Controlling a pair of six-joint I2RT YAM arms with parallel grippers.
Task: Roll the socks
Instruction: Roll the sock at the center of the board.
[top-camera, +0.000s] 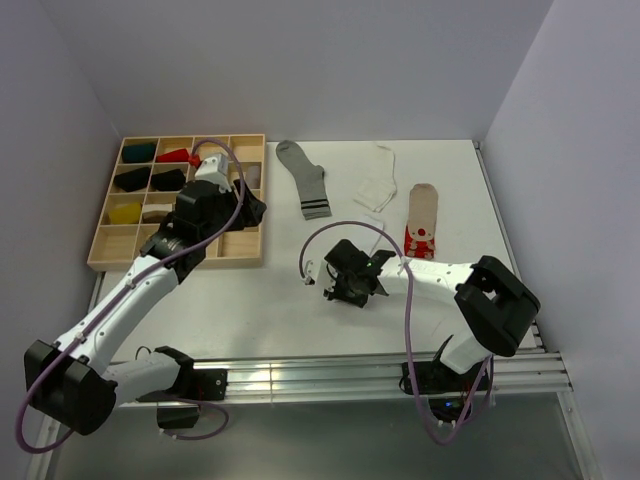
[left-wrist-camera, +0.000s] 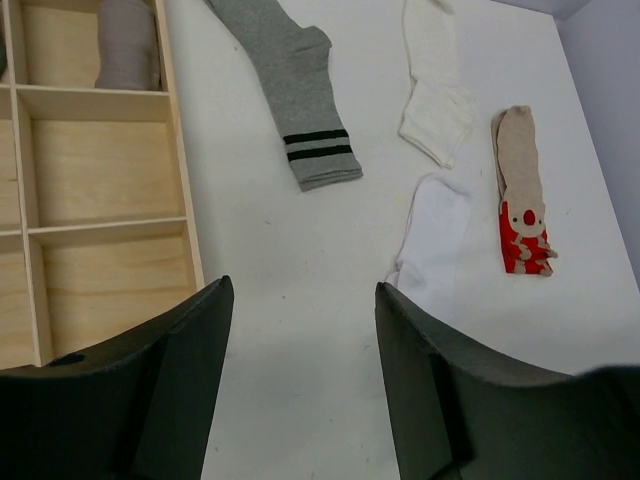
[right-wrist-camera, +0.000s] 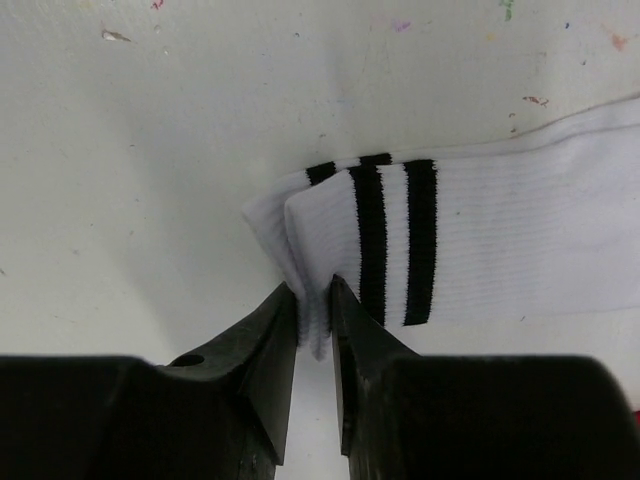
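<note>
1. Striped white sock (right-wrist-camera: 470, 235): it lay flat on the table (top-camera: 260, 300), well to the right of the wooden tray (left-wrist-camera: 100, 160). Two black bands crossed its cuff end.
2. Your right gripper (right-wrist-camera: 315, 300) had its jaws almost together, pinching the cuff edge of the striped white sock. A small fold of white fabric was squeezed between the fingertips (right-wrist-camera: 270, 340).
3. That gripper sat low over the table, out past the tray's near right corner and clear of the wood.
4. Your left gripper (left-wrist-camera: 302, 292) hung with its jaws wide apart and nothing between them. It was just beside the tray's right wall, with only bare table under the gap.
5. The beige sock (top-camera: 423, 212) lay flat and was the sock farthest from the tray. Its red-and-white patterned end pointed toward the arms' bases, and neither gripper touched it.
6. A grey sock (top-camera: 303, 175) with two dark stripes at one end lay closest to the tray's right wall. A plain white sock (top-camera: 378, 180) lay between it and the beige sock.
7. Several tray compartments held fabric bundles in dark green, red, black and yellow. Your left wrist view showed two bare wooden compartments along the tray's right side.
</note>
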